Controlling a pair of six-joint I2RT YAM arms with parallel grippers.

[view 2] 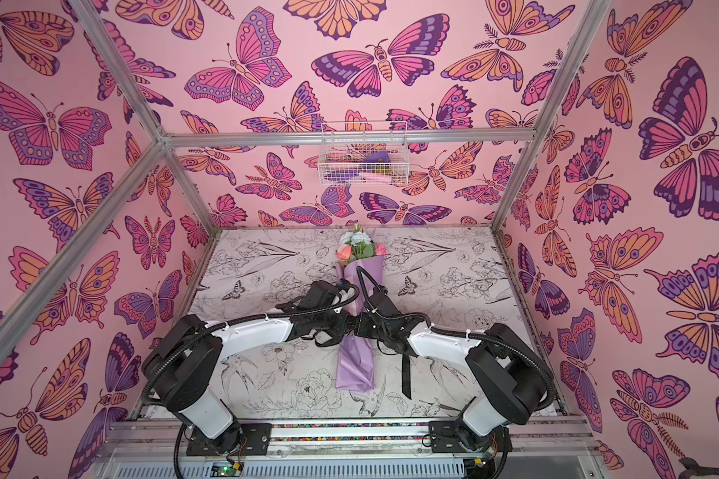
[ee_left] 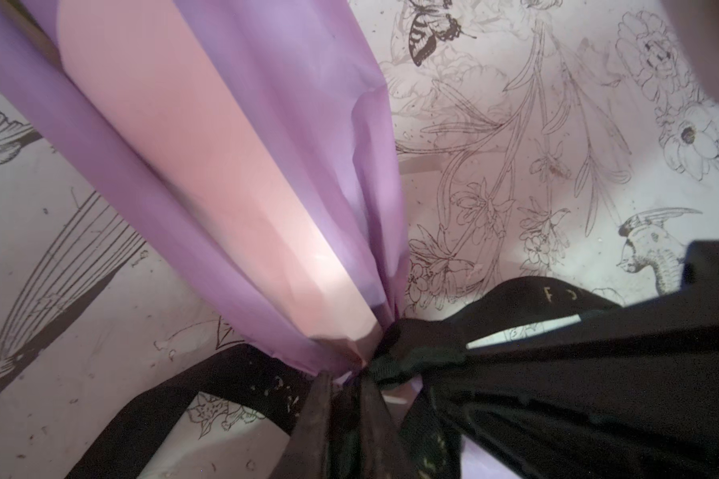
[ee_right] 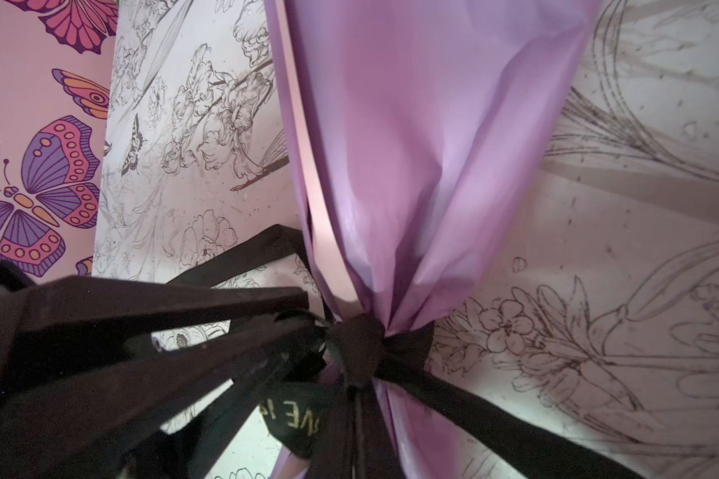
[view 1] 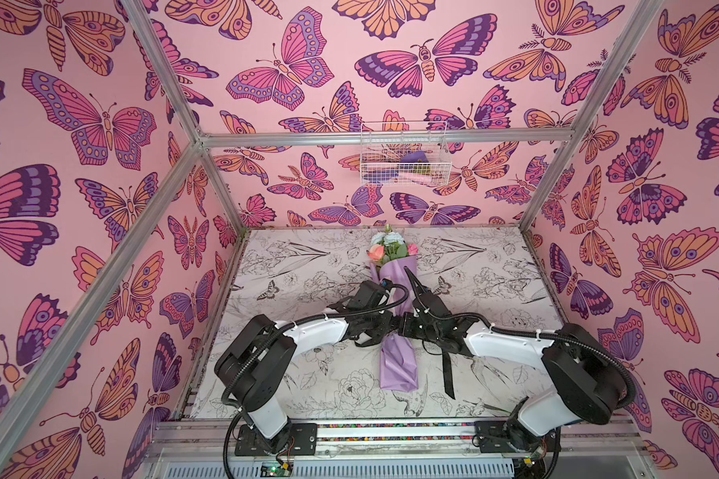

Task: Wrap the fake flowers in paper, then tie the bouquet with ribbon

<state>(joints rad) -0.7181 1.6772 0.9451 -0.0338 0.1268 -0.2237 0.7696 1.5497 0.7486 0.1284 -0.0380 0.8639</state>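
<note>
White-and-black arms [view 1: 320, 327] bend inward over the bouquet of fake flowers [view 1: 396, 365] lying mid-counter [view 1: 308, 257]. The left end effector [ee_left: 345, 379] pinches the black ribbon [view 1: 447, 369] at its knot; the right end effector [ee_right: 354, 392] is closed beside it. Butterfly-print pink walls [view 1: 100, 124] surround.

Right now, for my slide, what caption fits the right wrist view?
A black ribbon knotted around the lilac-wrapped bouquet, left gripper at the knot.
</note>
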